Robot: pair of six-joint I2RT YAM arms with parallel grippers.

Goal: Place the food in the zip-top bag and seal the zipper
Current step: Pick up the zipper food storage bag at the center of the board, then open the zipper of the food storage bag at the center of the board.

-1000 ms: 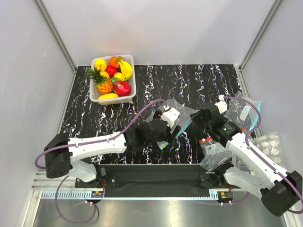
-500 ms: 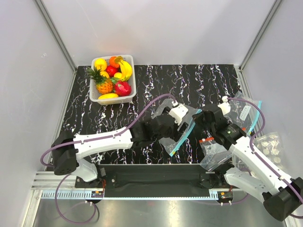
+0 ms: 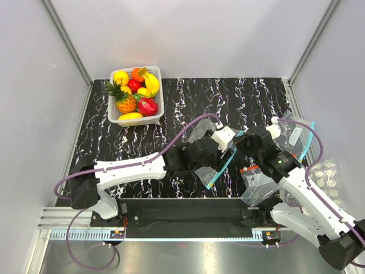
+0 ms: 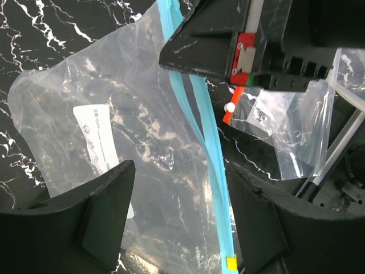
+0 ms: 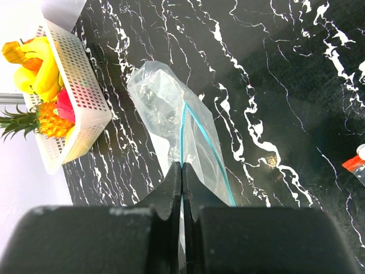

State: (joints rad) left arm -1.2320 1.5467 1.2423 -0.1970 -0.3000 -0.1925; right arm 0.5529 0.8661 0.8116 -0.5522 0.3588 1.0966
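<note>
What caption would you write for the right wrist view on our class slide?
Right gripper pinches the clear bag's blue zipper strip, with the fruit basket beyond on the black table.

Clear crinkly bag (image 4: 142, 142), empty, mid-desk, its teal zipper (image 4: 201, 137) strips parted; glossy toy food (image 3: 135, 90) heaped in far-left basket (image 3: 159, 105).

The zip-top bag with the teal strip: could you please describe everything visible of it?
The zip-top bag is a crinkly clear plastic pouch with a white printed label and a teal-blue zipper ending in a small yellow tab. It looks empty. The right hand is shut on the zipper; the open left hand straddles the pouch above the black marbled table.
</note>
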